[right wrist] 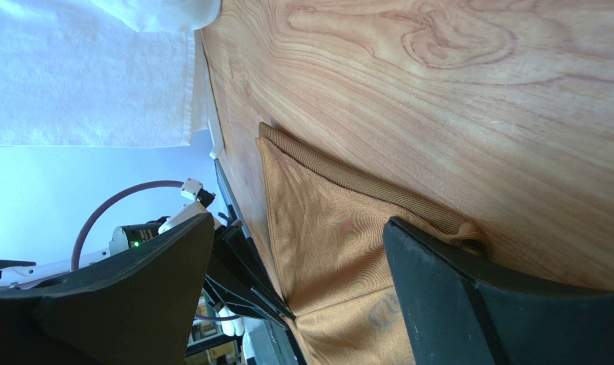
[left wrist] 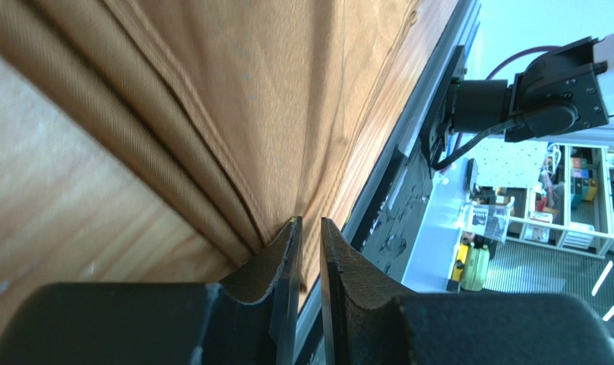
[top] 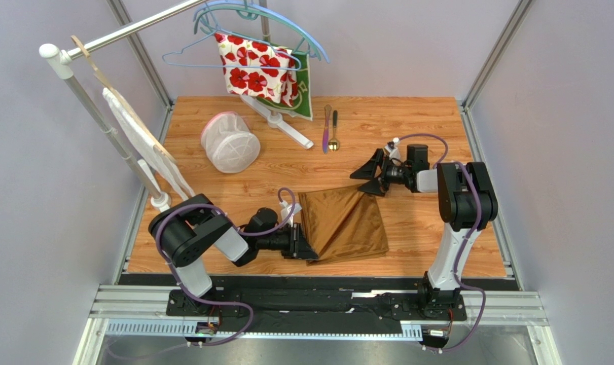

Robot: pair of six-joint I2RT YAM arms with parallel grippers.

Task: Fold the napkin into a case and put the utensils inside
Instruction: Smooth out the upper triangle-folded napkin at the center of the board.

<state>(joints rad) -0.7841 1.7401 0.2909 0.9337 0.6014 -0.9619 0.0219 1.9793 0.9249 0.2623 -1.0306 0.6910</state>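
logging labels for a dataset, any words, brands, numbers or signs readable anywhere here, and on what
No text can be read in any view.
green cloth: white marks, partly hidden by the flowered cloth, not legible as letters.
shelf in the background of the left wrist view: the boxes and bottles may carry labels, but they are too small and blurred to read.

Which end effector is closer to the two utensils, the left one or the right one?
Right. The right end effector is just near-right of the utensils, by the far corner of the napkin. The left end effector grips its near-left edge, farther away.
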